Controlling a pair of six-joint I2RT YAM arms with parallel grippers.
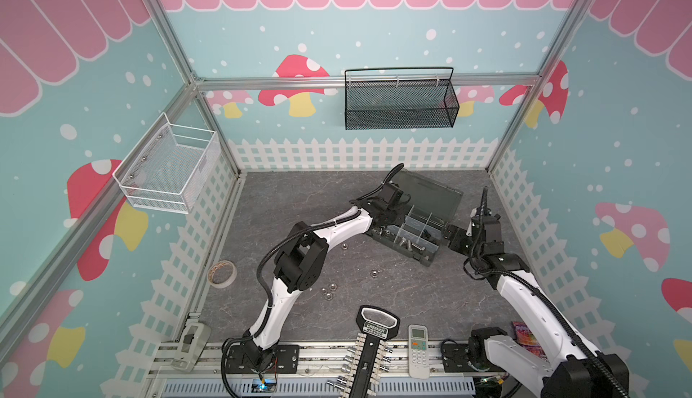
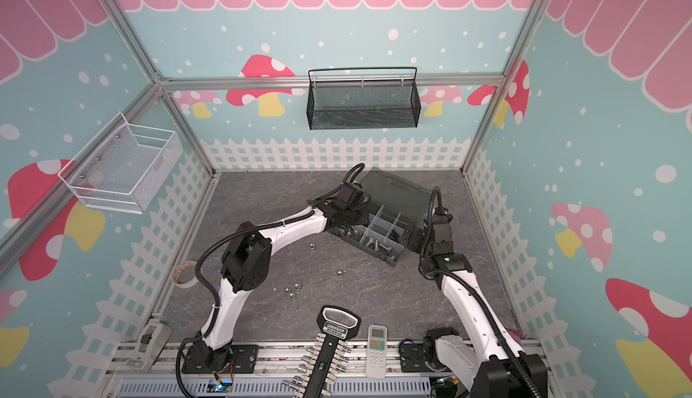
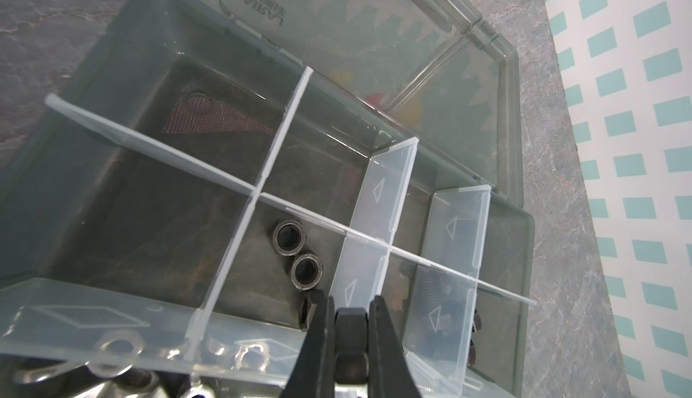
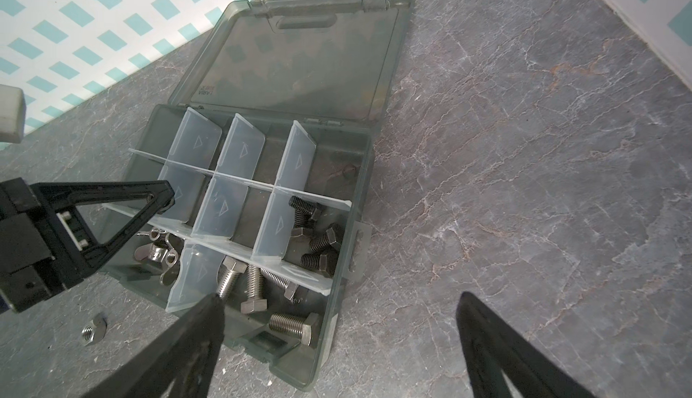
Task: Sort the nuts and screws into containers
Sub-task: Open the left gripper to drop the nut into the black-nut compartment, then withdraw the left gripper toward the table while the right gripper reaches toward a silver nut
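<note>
The dark grey organiser box (image 1: 430, 261) lies open at the table's back right, its lid (image 4: 299, 59) flat behind it. In the left wrist view my left gripper (image 3: 350, 302) is shut on a black nut (image 3: 351, 336), over a compartment that holds black nuts (image 3: 287, 236). Silver screws (image 4: 252, 287) and black screws (image 4: 318, 250) lie in separate containers; silver wing nuts (image 4: 159, 255) lie in another. My right gripper (image 4: 340, 297) stands open beside the box's right end, holding nothing. Several silver nuts (image 1: 329, 289) lie loose on the table in both top views (image 2: 292, 291).
A tape roll (image 1: 222, 273) lies at the left. A socket rack (image 1: 369, 351) and a remote (image 1: 418, 351) lie at the front edge. A white wire basket (image 1: 168, 168) and a black mesh basket (image 1: 400, 100) hang on the walls.
</note>
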